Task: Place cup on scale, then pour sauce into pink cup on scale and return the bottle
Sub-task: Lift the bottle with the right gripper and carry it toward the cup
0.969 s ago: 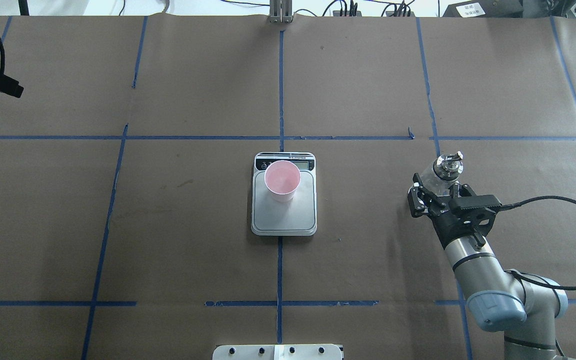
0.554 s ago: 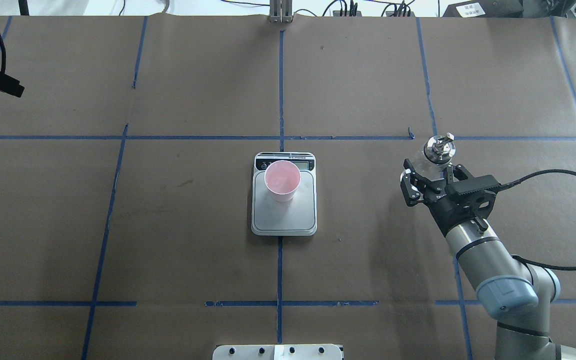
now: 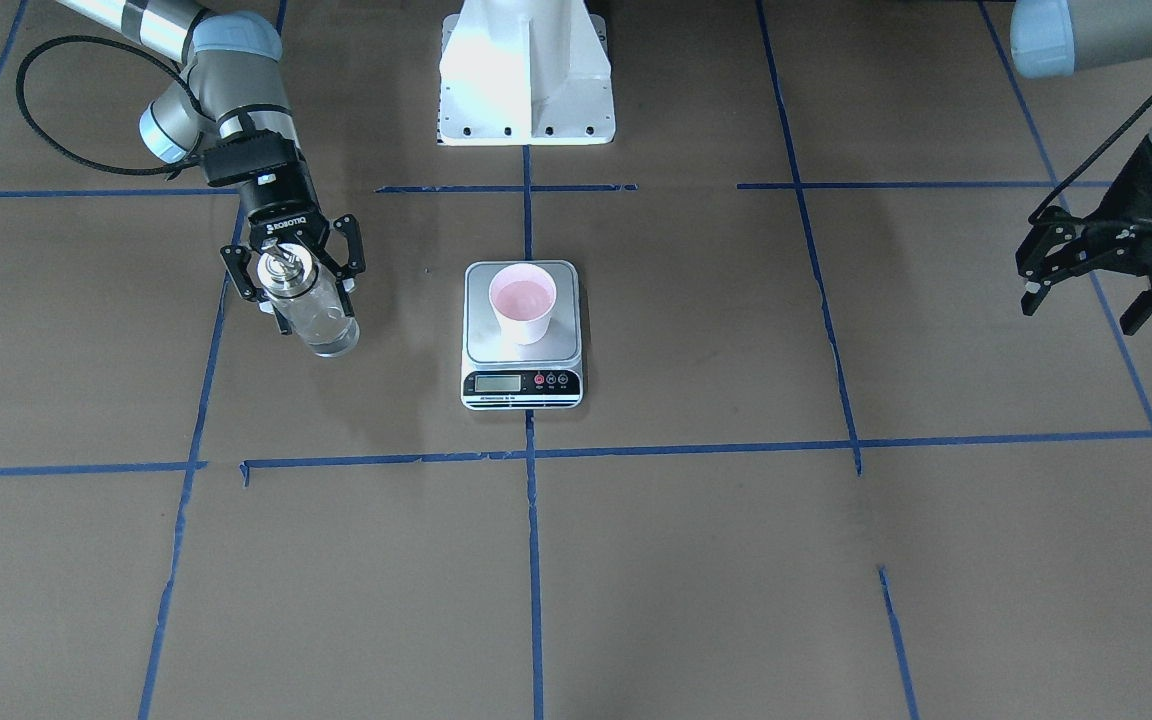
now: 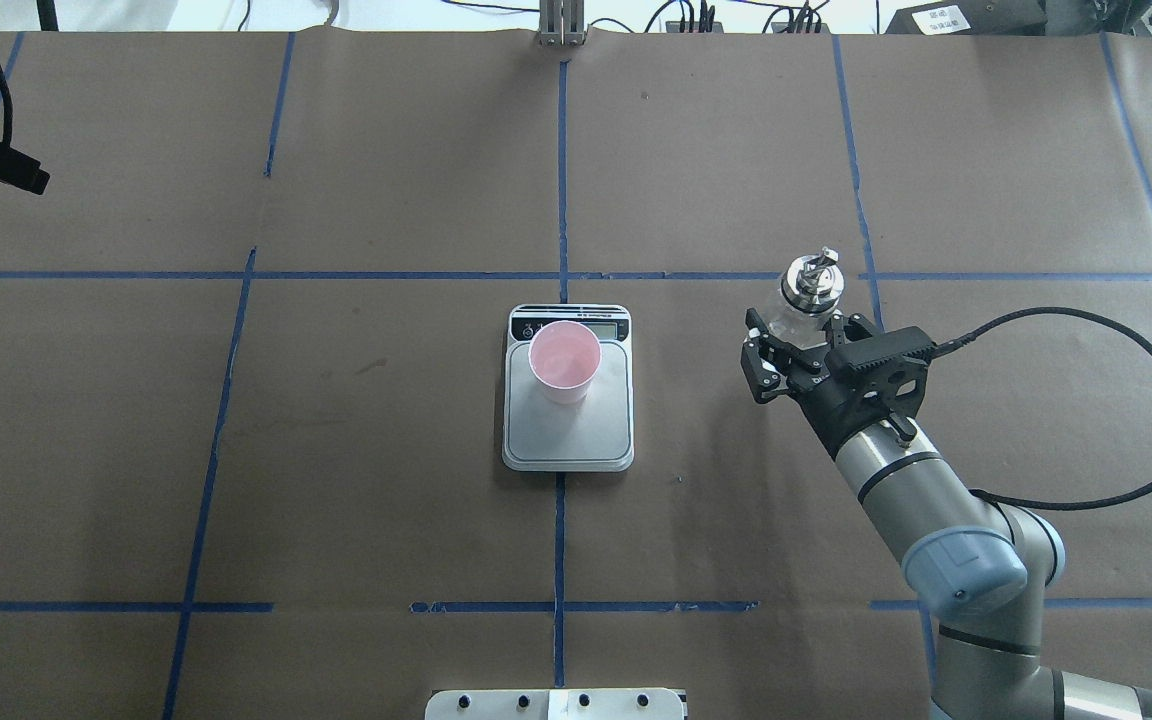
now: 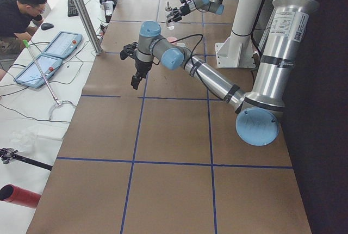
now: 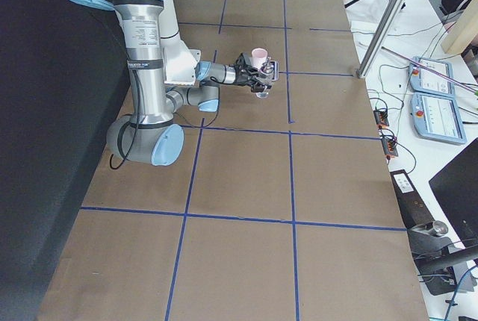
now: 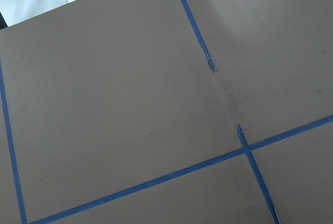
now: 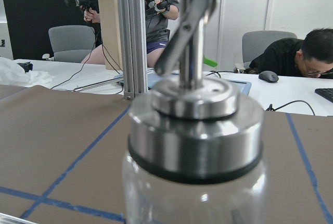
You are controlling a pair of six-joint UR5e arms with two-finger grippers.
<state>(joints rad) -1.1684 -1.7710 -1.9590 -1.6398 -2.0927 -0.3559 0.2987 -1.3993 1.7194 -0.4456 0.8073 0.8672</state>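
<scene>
The pink cup (image 4: 564,360) stands upright on the silver-grey scale (image 4: 568,435) at the table's middle; both also show in the front view, the cup (image 3: 523,300) on the scale (image 3: 481,345). My right gripper (image 4: 798,335) is shut on the clear glass bottle (image 4: 808,292), held upright to the scale's right, spout up. In the front view the bottle (image 3: 314,312) sits in the right gripper (image 3: 294,285). Its collar and spout fill the right wrist view (image 8: 195,125). My left gripper (image 3: 1106,275) is open and empty, far off to the side.
Brown paper with blue tape lines (image 4: 561,200) covers the table. The robot's white base (image 3: 526,75) stands in front of the scale. An aluminium post (image 4: 561,25) stands at the far edge. Operators sit beyond the table's far side (image 8: 307,52).
My right gripper has carried the bottle leftward and away from the robot, closer to the scale. The cup and scale have not moved.
</scene>
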